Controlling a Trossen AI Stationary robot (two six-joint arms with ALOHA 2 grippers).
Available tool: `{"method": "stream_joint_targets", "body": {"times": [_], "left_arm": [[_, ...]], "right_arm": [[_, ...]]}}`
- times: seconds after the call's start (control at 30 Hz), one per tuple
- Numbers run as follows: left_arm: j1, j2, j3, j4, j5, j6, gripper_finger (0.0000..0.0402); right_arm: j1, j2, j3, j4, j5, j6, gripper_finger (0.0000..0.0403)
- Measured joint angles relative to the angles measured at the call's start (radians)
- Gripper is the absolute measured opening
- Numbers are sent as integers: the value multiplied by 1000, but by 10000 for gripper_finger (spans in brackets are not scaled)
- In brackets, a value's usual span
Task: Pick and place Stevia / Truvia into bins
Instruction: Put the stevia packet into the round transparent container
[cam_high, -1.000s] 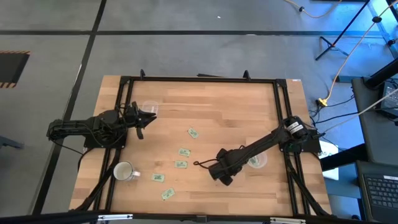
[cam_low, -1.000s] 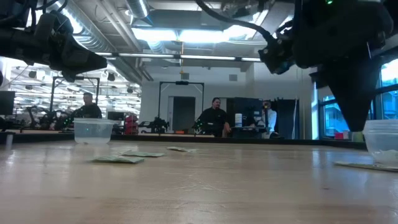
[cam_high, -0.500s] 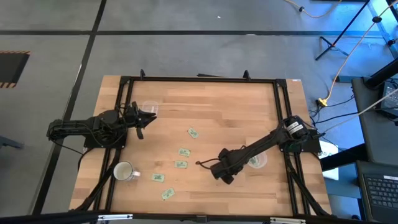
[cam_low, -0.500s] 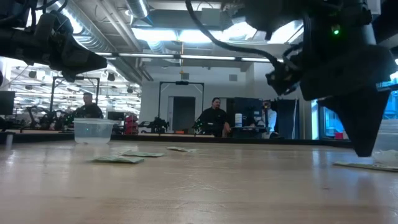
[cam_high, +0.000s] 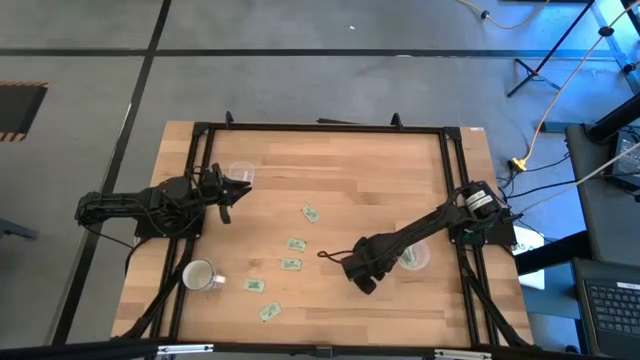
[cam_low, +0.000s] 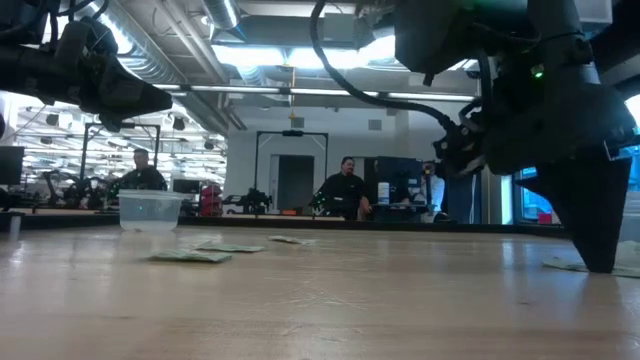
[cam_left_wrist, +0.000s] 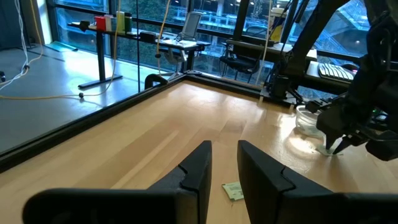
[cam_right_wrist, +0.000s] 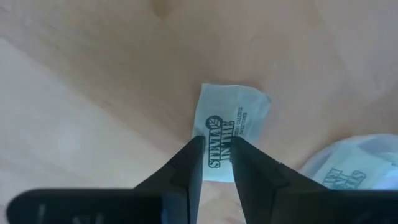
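High view: the right claw (cam_high: 364, 280) is down low over the wooden surface (cam_high: 360, 170), toward its front right part, with its arm stretched back to the right edge. Just beside it, toward that edge, stands a clear cup (cam_high: 413, 258), partly covered by the arm. The right wrist view looks straight down past the two dark fingers (cam_right_wrist: 186, 168), which stand a narrow gap apart with their tips over the near end of a pale sachet (cam_right_wrist: 230, 140) printed "Stevia in the". The packet lies flat on the wood, and whether the tips already touch it I cannot tell; nothing is pinched between them. A second sachet (cam_right_wrist: 348, 165) lies close by, at the edge of that picture.

Five more green and white sachets are scattered across the middle and front left: one (cam_high: 310, 213) nearest the centre, two (cam_high: 296, 244) (cam_high: 291, 264) below it, and two more (cam_high: 256, 285) (cam_high: 269, 311) toward the front. A white mug (cam_high: 198, 276) sits at the front left.

The left claw (cam_high: 232, 190) hangs above the left side of the surface, beside the other clear cup (cam_high: 240, 172) near the back left corner. Its fingers (cam_left_wrist: 199, 171) stand slightly apart and hold nothing.

In the low view, people sit at desks in the room behind.
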Motion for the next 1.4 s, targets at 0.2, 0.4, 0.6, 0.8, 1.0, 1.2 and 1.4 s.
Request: {"method": "stream_joint_targets", "body": {"times": [0.2, 0.4, 0.6, 0.8, 1.0, 1.2, 1.4], "left_arm": [[0, 0, 0, 0, 0, 0, 72], [0, 0, 0, 0, 0, 0, 72], [0, 0, 0, 0, 0, 0, 72], [0, 0, 0, 0, 0, 0, 72], [0, 0, 0, 0, 0, -1, 72], [0, 0, 0, 0, 0, 0, 72], [0, 0, 0, 0, 0, 0, 72]], "right_arm": [[-1, 3, 5, -2, -10, -11, 82], [1, 6, 12, -14, -5, -13, 48], [1, 4, 12, -24, 2, -14, 22], [4, -23, 18, -25, 24, -14, 15], [6, -68, 85, -51, 119, -18, 14], [18, -122, 177, -159, 180, -16, 14], [37, -142, 267, -490, 181, 71, 14]]}}
